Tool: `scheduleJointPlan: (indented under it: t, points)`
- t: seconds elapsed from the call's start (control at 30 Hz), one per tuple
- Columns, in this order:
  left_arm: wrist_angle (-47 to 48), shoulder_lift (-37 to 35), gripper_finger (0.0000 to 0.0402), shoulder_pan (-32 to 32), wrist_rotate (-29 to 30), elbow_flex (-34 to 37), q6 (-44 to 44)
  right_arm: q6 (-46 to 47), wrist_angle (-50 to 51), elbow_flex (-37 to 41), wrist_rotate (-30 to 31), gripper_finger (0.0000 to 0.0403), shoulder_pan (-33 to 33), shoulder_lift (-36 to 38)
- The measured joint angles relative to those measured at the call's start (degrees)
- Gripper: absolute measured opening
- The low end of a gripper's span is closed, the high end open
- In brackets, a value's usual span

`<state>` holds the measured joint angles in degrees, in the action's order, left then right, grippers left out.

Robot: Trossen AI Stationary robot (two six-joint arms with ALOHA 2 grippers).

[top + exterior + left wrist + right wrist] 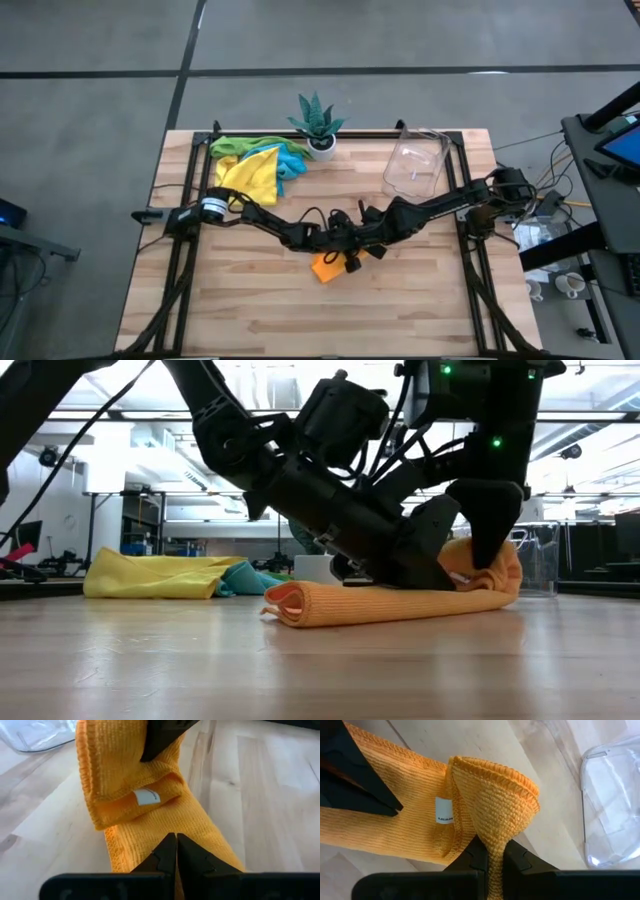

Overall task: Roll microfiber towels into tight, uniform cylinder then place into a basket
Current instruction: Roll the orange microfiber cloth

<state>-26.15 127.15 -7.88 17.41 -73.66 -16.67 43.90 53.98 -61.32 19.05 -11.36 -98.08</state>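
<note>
An orange microfiber towel point(380, 603) lies folded into a long strip on the table's middle point(325, 268). Its right end is raised and curled back over the strip. My left gripper point(176, 842) is shut, its tips resting on the middle of the strip. My right gripper point(492, 851) is shut on the raised end, close beside the left one. More towels, yellow, green and blue, lie heaped point(255, 165) at the far left. The basket point(415, 165) stands empty at the far right. My left gripper presses its shut fingertips point(167, 851) onto the top of the strip point(150, 837) near its middle, slanting down from the table's left. That part of the towel lies flat on the table. My right gripper pinches a fold at the strip's right end point(495, 832) between its two fingers, coming steeply from above. The cloth bulges out past the fingers, and the end point(500, 570) stands up off the table, curled toward the white label point(444, 811).
A spiky green plant in a white pot point(318, 125) stands at the far edge between the towel heap and the basket. Black frame rails point(185, 250) run along the left, right and far sides. Bare wood point(330, 320) lies toward the near edge.
</note>
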Motion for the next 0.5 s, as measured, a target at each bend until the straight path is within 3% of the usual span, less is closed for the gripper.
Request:
scheduleJointPlan:
  t: [0.17, 0.5]
  points:
    - [-0.23, -1.30, 0.0000, -0.07, 0.06, 0.92, 0.76, 0.01, -0.25, -0.31, 0.02, 0.0013, -0.45, -0.25]
    - [5.13, -12.31, 0.0000, -0.65, 1.53, 8.31, 0.50, 1.62, 3.21, -0.85, 2.41, 0.0013, -0.77, -0.27]
